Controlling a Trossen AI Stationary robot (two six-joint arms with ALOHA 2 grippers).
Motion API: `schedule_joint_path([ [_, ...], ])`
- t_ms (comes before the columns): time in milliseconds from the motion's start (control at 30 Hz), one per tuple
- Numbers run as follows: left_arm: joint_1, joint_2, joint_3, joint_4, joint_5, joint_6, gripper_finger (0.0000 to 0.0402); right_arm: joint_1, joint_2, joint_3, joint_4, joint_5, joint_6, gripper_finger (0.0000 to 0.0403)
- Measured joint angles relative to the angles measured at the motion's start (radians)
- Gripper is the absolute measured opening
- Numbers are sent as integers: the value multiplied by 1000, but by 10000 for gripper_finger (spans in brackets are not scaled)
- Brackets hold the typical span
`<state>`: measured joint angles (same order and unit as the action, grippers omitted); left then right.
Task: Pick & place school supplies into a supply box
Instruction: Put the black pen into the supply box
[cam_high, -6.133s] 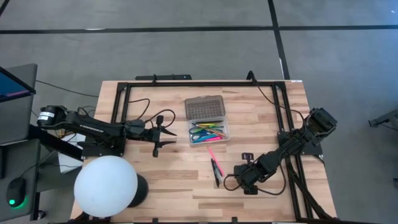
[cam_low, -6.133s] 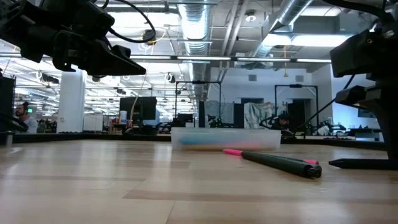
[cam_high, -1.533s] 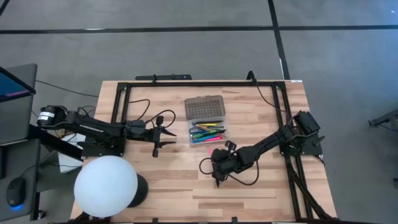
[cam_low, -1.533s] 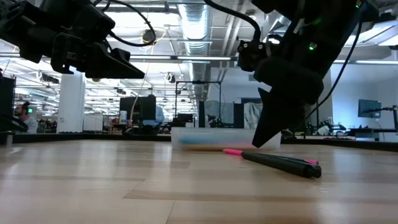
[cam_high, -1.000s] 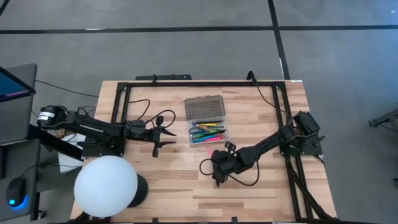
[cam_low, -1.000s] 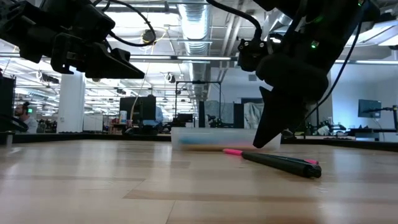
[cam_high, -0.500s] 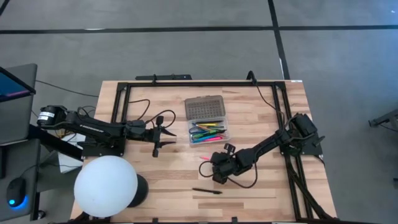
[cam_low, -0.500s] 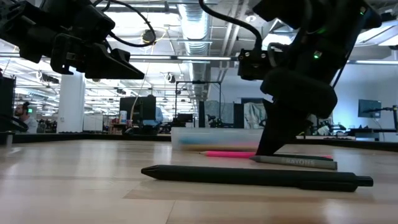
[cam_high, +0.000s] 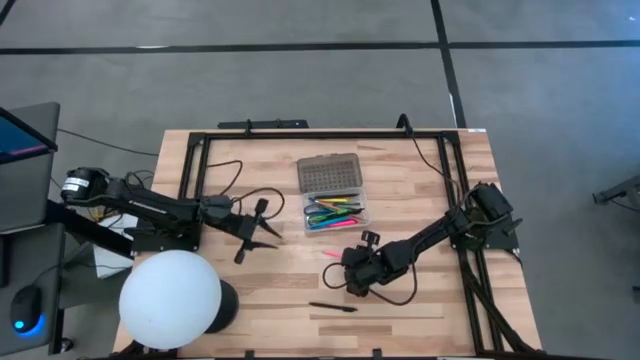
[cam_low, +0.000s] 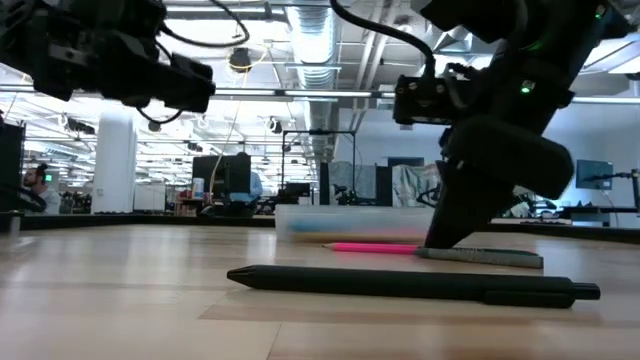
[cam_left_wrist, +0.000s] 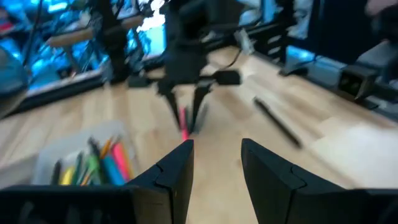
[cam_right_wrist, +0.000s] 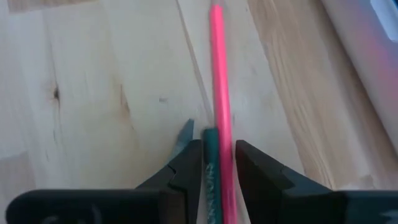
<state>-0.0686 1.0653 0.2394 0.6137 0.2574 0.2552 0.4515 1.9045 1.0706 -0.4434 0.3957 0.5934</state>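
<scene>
The right gripper (cam_right_wrist: 216, 163), low on the tabletop (cam_high: 420, 190) just short of the supply box (cam_high: 336, 213), pinches a pink pencil (cam_right_wrist: 219, 74) and dark green crayon (cam_right_wrist: 210, 155) together, so it should lift slowly, keeping both level.

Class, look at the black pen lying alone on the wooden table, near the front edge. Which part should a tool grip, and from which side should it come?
Grip the black pen around mid-barrel, coming straight down from above with the fingers across its width. It lies flat on the table with bare wood around it, so its long sides are free and its ends offer little to pinch. The right tool looks nearest, though a dark green pencil sits between its fingers.
</scene>
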Motion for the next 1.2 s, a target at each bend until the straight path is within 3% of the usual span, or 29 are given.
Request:
schedule_joint_path([
  [300,-176,211,20,367,-137,38,129,20,-2,1,-81,47,29,90],
  [567,-232,536,221,388,-141,40,129,20,-5,2,-135,53,29,90],
  [700,-235,684,351,350,-133,45,129,20,-5,3,-164,53,35,90],
  [1000,-235,851,609,-1,-118,51,129,53,-5,2,-257,90,80,90],
  [1200,-236,866,650,-26,67,52,129,72,-9,-1,-318,116,129,90],
])
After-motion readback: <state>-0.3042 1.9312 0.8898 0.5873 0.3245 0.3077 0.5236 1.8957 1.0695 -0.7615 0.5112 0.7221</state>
